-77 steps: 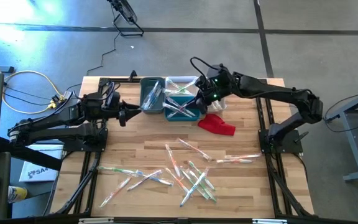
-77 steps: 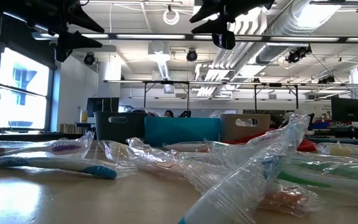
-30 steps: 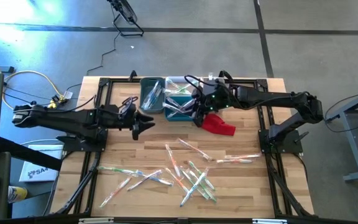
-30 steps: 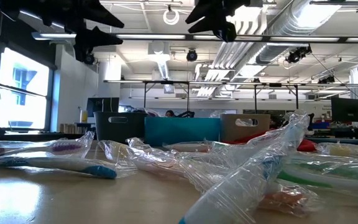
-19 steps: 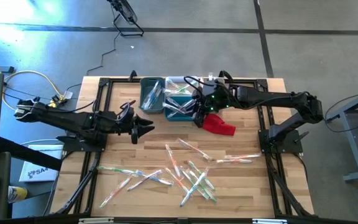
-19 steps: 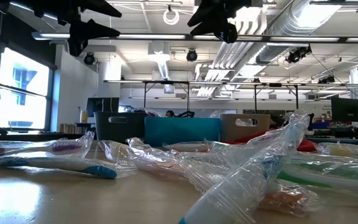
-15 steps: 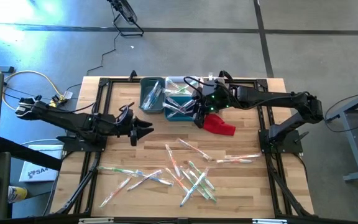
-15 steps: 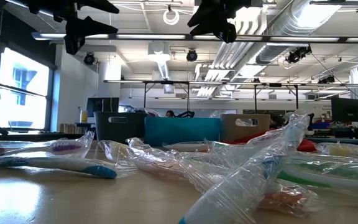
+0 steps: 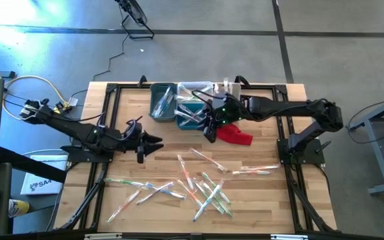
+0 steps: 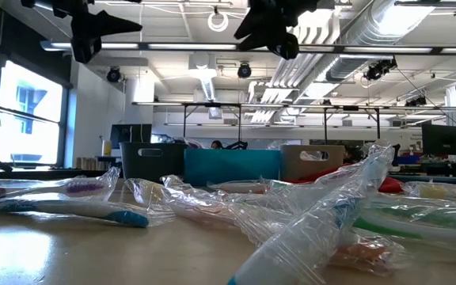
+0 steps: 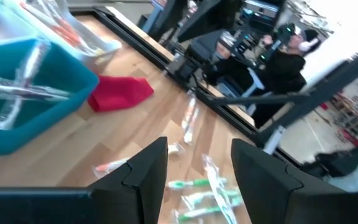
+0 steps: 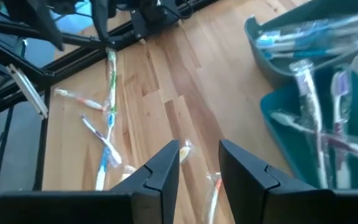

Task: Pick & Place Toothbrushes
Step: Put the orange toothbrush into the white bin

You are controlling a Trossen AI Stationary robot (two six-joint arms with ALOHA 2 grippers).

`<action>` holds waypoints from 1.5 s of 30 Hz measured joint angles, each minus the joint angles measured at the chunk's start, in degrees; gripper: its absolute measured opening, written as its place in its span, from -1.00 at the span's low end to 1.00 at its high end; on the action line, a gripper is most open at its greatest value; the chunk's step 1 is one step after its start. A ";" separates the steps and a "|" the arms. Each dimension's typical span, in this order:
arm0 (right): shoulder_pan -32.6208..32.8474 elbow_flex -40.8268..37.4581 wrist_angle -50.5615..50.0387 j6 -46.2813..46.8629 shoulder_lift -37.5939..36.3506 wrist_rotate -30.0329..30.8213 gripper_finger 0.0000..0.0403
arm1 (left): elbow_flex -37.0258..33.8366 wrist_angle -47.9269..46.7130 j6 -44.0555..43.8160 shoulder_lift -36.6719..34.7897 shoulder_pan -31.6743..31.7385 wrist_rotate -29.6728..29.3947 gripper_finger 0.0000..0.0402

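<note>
Wooden table | toothbrushes scattered beyond both tools | left tool, right tool released, empty

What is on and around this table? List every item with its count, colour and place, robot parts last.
toothbrushes: about a dozen, green, orange, blue and white, wrapped, scattered on the near half of the table; more in the bins
grey bin: one, far edge
teal bin: one, beside the grey one
white bins: two, behind and right of the teal one
red cloth: one, right of the teal bin
left gripper: open, empty, above bare wood
right gripper: open, empty, by the teal bin
</note>
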 joint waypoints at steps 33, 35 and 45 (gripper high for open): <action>13.78 0.00 -10.59 17.88 0.70 18.62 -0.48 | -0.04 -3.45 0.48 0.00 -3.03 2.66 -0.13; 14.21 0.00 -10.59 17.98 0.70 20.87 -0.48 | -0.04 -3.45 0.48 0.00 -3.03 2.66 -0.13; 15.73 0.02 -11.22 26.19 3.55 28.37 -0.48 | -0.04 -3.43 0.04 -0.02 -3.01 2.66 -0.13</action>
